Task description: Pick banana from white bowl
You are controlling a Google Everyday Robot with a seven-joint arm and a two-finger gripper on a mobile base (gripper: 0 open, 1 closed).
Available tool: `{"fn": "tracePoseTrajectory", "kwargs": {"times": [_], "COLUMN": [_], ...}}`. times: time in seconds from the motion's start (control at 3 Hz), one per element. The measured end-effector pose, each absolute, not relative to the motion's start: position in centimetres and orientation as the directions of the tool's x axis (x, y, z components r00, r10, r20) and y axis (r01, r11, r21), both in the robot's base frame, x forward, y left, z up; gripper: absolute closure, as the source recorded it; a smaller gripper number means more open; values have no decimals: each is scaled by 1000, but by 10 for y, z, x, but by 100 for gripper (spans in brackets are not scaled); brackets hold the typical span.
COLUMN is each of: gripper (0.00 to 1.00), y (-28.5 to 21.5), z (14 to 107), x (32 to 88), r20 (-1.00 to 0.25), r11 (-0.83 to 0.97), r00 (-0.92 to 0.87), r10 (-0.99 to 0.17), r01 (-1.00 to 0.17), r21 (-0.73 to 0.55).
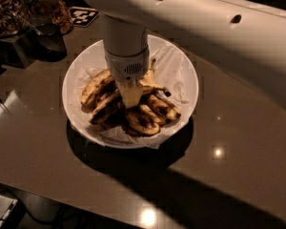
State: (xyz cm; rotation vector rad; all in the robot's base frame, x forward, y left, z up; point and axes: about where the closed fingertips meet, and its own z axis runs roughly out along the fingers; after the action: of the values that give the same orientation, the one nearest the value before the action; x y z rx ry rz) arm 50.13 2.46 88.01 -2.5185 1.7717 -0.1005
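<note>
Pick not done: all fruit lies in the white bowl (87,60), nothing lifted. The gripper (131,97) hangs straight down from the arm (205,30) into the middle of the pile, touching or just over it. It has just shut; cannot tell if it is holding anything.

The banana (96,87) is, by my judgement, the long yellow one on the left of the pile, just beside the gripper, resting in the bowl. No sticker is visible from here, so that ID is unsure. Left to do: lift it clear.

- Fruit: about 5 or 6 curved pieces, soft-looking, yellow with brown-black blotches, overlapping.
- Bowl: round, wide, shallow, smooth white.
- Paper lining (174,75): crumpled, white.
- Table (229,128): glossy brown, reflecting lamps.
- Far left: glass jars of nuts (5,8).
</note>
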Motion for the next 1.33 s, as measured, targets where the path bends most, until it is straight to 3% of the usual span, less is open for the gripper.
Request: {"fn": "tracePoseTrajectory", "kwargs": {"times": [1.33], "gripper": [100], "y": [23], "z": [974], "x": [437], "r20": [-188], "r11": [-339], "r00": [395], "r10": [-899], "r01": [-901], "r21": [-273]}}
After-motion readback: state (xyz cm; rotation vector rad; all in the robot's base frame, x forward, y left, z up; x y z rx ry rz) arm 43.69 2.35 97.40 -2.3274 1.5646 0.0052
